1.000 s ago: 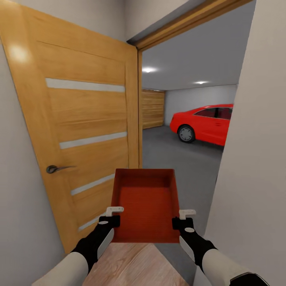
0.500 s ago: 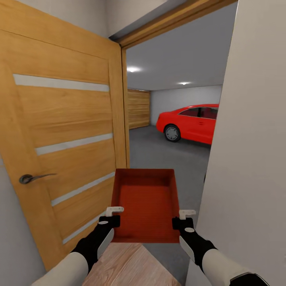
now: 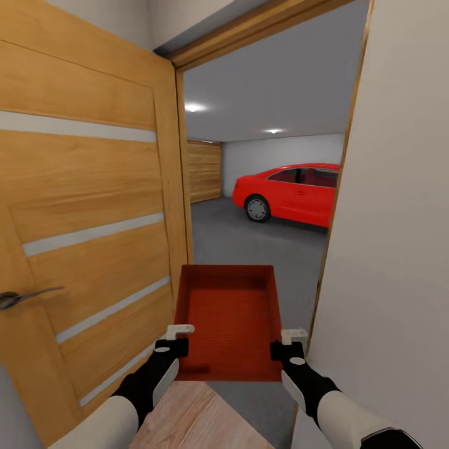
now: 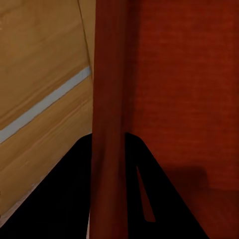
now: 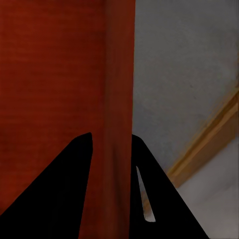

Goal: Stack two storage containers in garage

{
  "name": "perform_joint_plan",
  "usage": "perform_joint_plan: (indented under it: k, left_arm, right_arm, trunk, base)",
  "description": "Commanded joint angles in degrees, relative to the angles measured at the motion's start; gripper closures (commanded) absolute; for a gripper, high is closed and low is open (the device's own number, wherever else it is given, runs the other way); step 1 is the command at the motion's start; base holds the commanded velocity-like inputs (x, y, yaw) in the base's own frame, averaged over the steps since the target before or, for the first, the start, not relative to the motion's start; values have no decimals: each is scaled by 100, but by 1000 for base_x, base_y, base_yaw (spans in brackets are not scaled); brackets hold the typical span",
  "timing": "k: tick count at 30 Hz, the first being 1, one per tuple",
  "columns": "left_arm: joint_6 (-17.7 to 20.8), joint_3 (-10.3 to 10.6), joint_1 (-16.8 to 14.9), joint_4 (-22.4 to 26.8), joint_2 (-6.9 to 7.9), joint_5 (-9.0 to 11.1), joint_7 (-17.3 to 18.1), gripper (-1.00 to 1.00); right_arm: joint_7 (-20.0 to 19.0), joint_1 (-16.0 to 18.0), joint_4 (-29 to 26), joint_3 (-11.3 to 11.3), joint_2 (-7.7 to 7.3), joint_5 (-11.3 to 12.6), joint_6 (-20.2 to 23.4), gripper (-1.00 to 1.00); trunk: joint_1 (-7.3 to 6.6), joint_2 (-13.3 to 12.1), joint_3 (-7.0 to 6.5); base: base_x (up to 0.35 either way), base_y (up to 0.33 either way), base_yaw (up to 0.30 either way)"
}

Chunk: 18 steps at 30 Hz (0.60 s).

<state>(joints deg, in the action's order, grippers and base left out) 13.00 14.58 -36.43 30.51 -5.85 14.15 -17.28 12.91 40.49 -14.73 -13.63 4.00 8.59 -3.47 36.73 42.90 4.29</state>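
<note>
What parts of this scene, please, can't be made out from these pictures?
- Red car, head view: its front is cut off by the right door frame.
- Door handle, head view: clipped by the picture's edge.
- Storage container, head view: its underside is hidden.
- Left tool and right tool, wrist views: the container wall between the fingers hides the contact.

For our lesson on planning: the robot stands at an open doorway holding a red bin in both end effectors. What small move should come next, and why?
Probably roll straight ahead through the doorway. The bin is clamped on its side walls by the left end effector and right end effector, the door stands open, and the grey garage floor lies just beyond. The wall is close on the right, so keep centred.
</note>
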Motion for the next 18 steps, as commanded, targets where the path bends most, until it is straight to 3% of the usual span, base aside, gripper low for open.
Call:
perform_joint_plan:
  k: [1, 14, 18]
  left_arm:
    - [-334, -69, -8, 157, 2, 214, -83, 100]
    - [-334, -69, -7, 157, -2, 214, -79, 100]
    - [-334, -69, -9, 152, -3, 213, -82, 100]
  right_arm:
    - [10, 2, 14, 78, 84, 86, -36, 100]
    - [10, 2, 14, 77, 84, 84, -42, 100]
    - [10, 2, 14, 79, 84, 89, -41, 100]
  trunk:
    - [4, 8, 10]
    - [4, 8, 10]
    - [4, 8, 10]
  base:
    - [243, 213, -7]
    - [245, 215, -3]
    - [245, 216, -187]
